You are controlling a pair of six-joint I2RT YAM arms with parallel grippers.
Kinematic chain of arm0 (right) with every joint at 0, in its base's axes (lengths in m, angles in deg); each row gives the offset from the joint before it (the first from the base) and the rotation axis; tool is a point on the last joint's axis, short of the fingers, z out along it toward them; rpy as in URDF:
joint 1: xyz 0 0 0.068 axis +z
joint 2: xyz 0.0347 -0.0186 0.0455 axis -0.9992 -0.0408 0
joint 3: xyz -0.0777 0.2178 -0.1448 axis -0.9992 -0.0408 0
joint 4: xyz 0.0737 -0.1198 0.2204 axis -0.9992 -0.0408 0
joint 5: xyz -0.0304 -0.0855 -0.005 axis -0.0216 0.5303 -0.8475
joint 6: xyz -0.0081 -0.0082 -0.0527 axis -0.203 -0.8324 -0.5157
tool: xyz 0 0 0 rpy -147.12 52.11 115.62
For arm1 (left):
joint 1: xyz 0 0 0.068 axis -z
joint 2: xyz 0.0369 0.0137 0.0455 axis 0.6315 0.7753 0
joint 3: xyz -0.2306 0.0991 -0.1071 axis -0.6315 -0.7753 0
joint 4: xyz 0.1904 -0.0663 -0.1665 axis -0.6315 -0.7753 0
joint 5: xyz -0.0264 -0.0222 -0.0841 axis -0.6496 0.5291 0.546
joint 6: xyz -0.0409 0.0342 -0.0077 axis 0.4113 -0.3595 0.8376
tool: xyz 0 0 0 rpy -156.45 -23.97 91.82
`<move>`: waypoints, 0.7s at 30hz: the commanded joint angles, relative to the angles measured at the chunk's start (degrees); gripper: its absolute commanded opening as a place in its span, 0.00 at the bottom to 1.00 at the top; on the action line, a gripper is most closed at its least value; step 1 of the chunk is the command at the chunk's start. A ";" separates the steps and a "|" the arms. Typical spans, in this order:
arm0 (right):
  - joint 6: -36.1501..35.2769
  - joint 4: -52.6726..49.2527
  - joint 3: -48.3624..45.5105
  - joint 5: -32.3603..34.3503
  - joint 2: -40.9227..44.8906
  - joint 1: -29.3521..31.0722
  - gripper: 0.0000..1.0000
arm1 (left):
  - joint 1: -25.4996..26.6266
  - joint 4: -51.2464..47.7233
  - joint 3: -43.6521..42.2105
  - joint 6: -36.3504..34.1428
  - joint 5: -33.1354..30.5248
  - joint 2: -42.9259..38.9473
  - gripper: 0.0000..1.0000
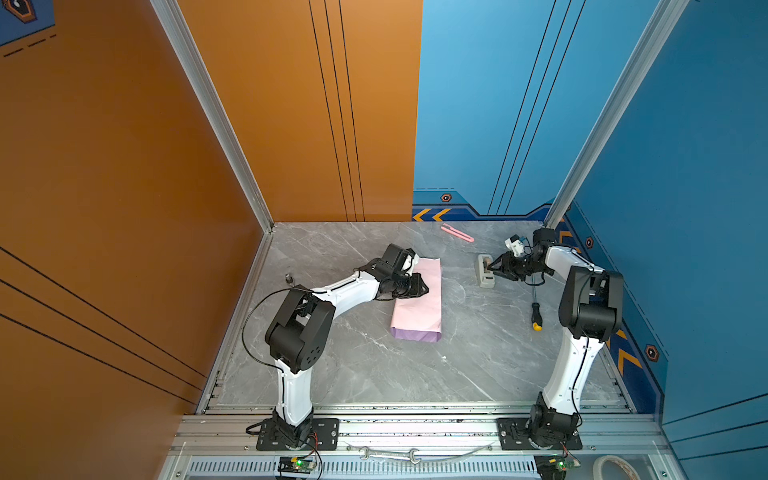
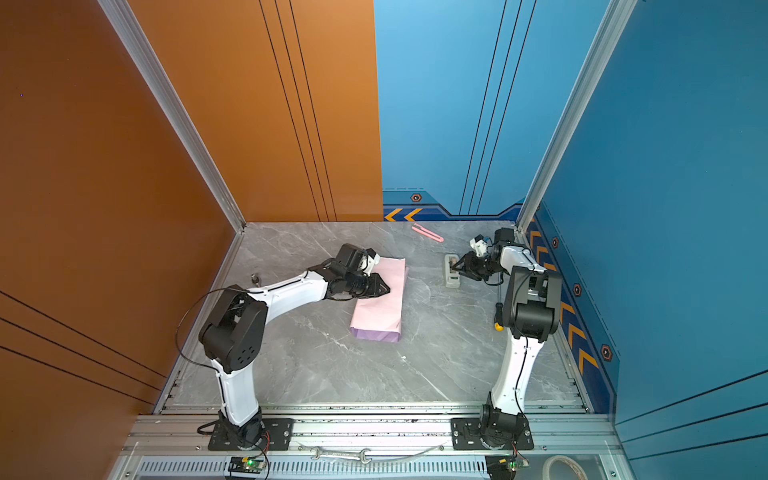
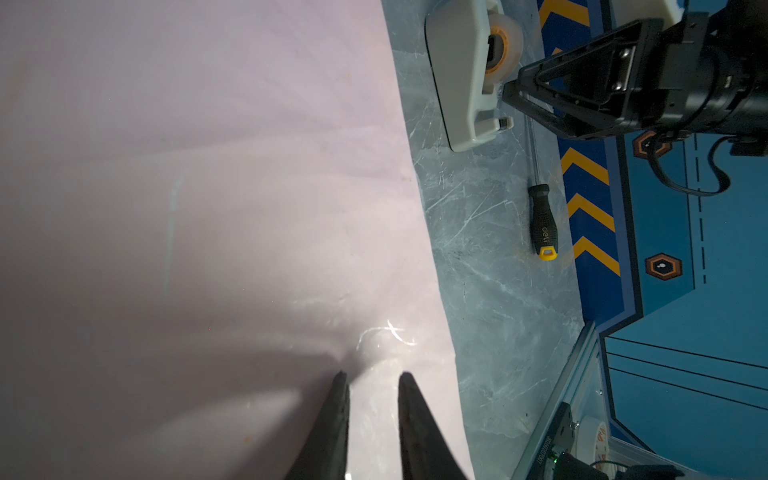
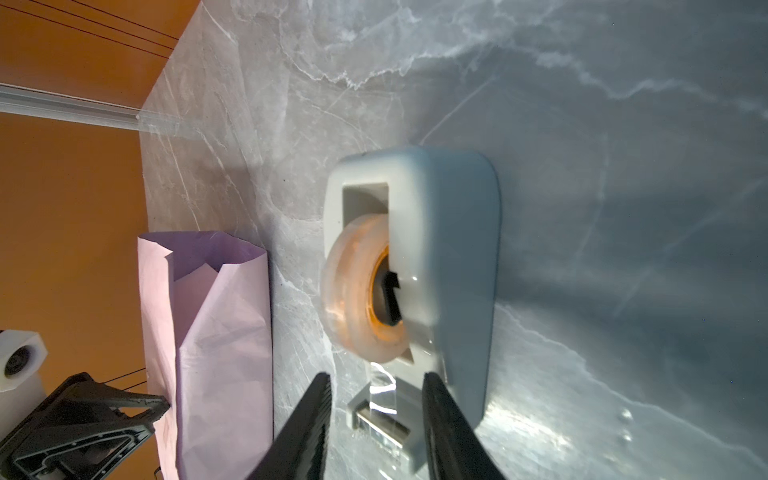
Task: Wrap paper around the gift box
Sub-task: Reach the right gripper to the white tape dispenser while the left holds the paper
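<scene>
The paper (image 1: pixel 417 299) is lying folded, pink side up, mid-worktop (image 1: pixel 374 374). The left fingers (image 3: pixel 338 415), narrowly parted, are pressing on it. The right fingers (image 4: pixel 311 415), parted wider, are straddling the cutter end of the tape dispenser (image 4: pixel 457 249).

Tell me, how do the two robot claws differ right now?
The left gripper has its tips on the pink paper; the right gripper is at the tape dispenser, off the paper. The left gripper's jaws stand narrowly apart; the right gripper's stand wider, flanking the tape dispenser's cutter end. Both are black, pointed and open.
</scene>
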 commanded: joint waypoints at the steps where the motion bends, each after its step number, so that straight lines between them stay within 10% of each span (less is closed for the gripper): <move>1: -1.72 -2.12 1.71 -1.81 -2.11 0.22 0.39 | -1.01 -6.28 -1.89 0.23 -2.40 1.65 0.24; 21: -4.26 -6.80 4.62 -6.33 -6.73 0.14 0.38 | -0.94 -6.30 -1.89 0.23 -2.71 1.65 0.24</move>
